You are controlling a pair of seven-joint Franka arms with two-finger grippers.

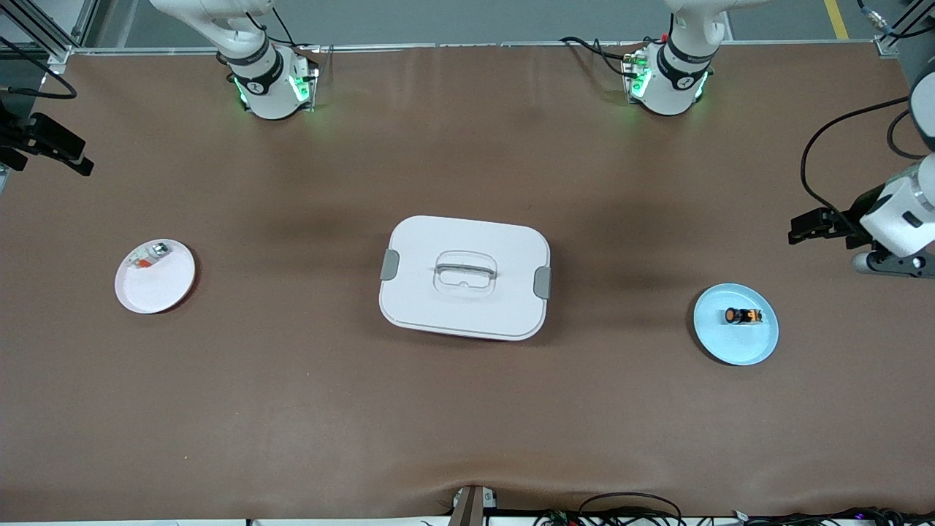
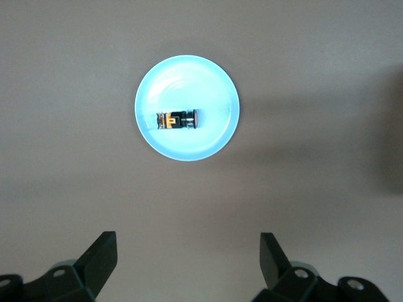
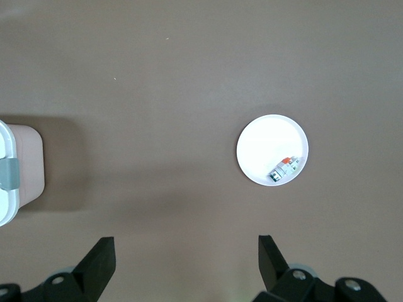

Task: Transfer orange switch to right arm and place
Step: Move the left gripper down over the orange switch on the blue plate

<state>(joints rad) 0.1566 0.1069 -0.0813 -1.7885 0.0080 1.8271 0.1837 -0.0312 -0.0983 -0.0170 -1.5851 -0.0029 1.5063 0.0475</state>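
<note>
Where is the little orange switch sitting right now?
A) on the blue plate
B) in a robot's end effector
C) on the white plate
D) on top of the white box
A: the orange switch lies on the blue plate, with neither end effector touching it.

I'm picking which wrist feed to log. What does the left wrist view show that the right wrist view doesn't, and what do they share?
Only the left wrist view: the orange switch lying on its side on the blue plate, with the open left gripper above the table.
Only the right wrist view: the white plate holding a small whitish-grey part, an end of the white lidded box, and the open right gripper.
Both: brown table, and nothing held.
</note>
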